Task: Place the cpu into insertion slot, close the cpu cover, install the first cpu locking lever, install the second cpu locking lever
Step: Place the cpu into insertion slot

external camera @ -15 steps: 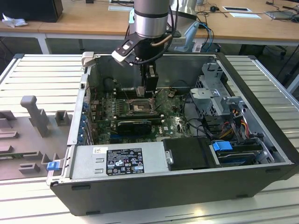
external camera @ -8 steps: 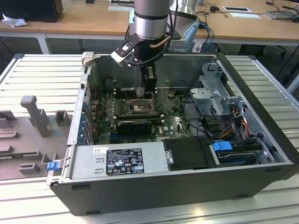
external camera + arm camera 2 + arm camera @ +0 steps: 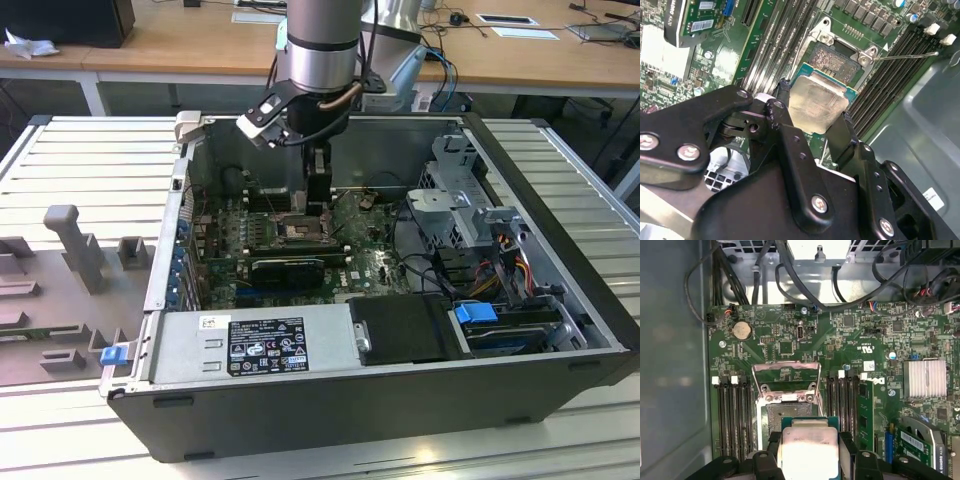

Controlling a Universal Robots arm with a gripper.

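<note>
A ribbed metal table (image 3: 90,150) holds an open computer case (image 3: 400,410). Inside it, the gripper (image 3: 814,122) squeezes the cpu (image 3: 817,97) between its two fingers, partly over the insertion slot (image 3: 832,55). The cpu cover (image 3: 786,371) is swung open beside the slot.

Arm (image 3: 320,45) pointing straight down, end effector (image 3: 814,107) clamped

Beyond, long light-brown wooden desks (image 3: 200,45) scattered with white paper sheets (image 3: 525,32); underneath, a ribbed silver-grey metal tabletop (image 3: 100,160) carrying a grey moulded tray (image 3: 45,300) at the exterior view's left
</note>
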